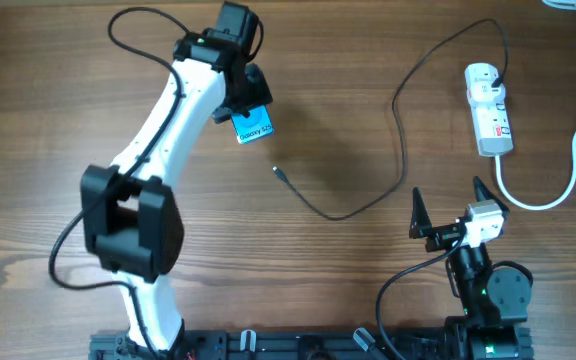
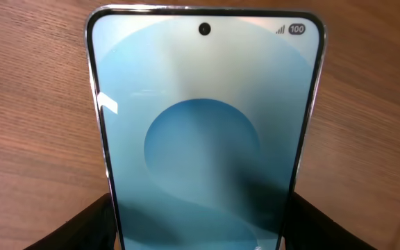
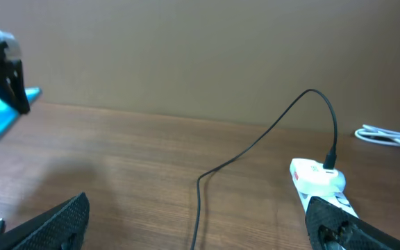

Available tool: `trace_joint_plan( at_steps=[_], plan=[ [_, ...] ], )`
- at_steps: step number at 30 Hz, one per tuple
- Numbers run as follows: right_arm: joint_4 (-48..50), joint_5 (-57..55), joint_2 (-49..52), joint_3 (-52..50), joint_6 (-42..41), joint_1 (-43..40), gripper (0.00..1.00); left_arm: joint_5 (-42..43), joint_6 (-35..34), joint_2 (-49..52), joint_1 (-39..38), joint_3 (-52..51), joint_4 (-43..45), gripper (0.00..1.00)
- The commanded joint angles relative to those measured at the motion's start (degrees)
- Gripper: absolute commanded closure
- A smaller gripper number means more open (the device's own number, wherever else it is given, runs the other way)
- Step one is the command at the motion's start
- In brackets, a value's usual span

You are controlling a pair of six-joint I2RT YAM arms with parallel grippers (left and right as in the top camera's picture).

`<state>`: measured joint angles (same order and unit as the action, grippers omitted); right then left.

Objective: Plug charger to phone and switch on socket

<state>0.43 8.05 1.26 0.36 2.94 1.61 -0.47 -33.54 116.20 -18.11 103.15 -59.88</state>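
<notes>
Pinching the phone (image 1: 254, 128) tipped up in left gripper (image 1: 250, 100), likely to show its port; holding right gripper (image 1: 448, 192) spread wide, empty, for the charger (image 1: 343, 216).

Bare table (image 1: 348, 110) lies open between the phone (image 1: 254, 127) and the charger (image 1: 400, 110) loop, wide enough to reach the connector tip (image 1: 278, 172). The left arm (image 1: 168, 120) slants across the left half and bars it. Charger slack passes just left of the right gripper (image 1: 447, 190). The socket (image 1: 490, 110) sits beyond, hemmed on its right by the white cord (image 1: 568, 170).
</notes>
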Motion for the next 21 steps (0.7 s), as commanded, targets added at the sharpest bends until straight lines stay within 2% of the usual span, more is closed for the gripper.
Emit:
trace_joint_plan(
  at_steps=[1,2,4,6,8,11,15,18,19,21],
  plan=[
    [2.21,-0.44,-0.35,-0.07,-1.20,-0.24,0.00,1.99,-0.35,-5.99,0.02,-0.04,-0.35,0.36],
    [5.14,2.21,-0.35,-0.07,-7.78,-0.24,0.00,2.62,-0.35,-6.91,0.02,-0.04,-0.31,0.36],
    [12.55,16.13,-0.33,0.04,-11.52,-0.24,0.00,4.00,-0.35,-8.57,0.00,-0.04,-0.33,0.36],
    [10.69,18.45,1.18,3.54,-20.46,-0.24,0.00,5.07,-0.35,-9.66,0.00,-0.04,-0.39,0.36],
    [7.85,22.14,6.75,10.29,-21.14,-0.24,0.00,5.20,-0.35,-10.03,0.00,-0.04,-0.39,0.36],
    [-0.26,30.60,23.82,26.99,-20.85,-0.24,0.00,5.20,-0.35,-10.03,0.00,-0.04,-0.39,0.37],
    [-16.39,44.06,50.45,52.63,-19.10,-0.24,0.00,5.22,-0.35,-10.03,0.00,-0.04,-0.59,0.37],
    [-30.73,51.45,68.17,68.98,-12.87,-0.17,0.00,5.42,-0.35,-10.03,0.00,-0.04,-0.59,0.36],
    [-32.06,54.88,73.96,72.72,-13.16,-0.17,0.00,5.42,-0.35,-10.03,0.00,-0.04,-0.59,0.36],
    [-27.41,56.52,79.36,73.64,-14.75,-0.17,0.00,5.42,-0.35,-10.03,0.00,-0.04,-0.59,0.36]
  ],
)
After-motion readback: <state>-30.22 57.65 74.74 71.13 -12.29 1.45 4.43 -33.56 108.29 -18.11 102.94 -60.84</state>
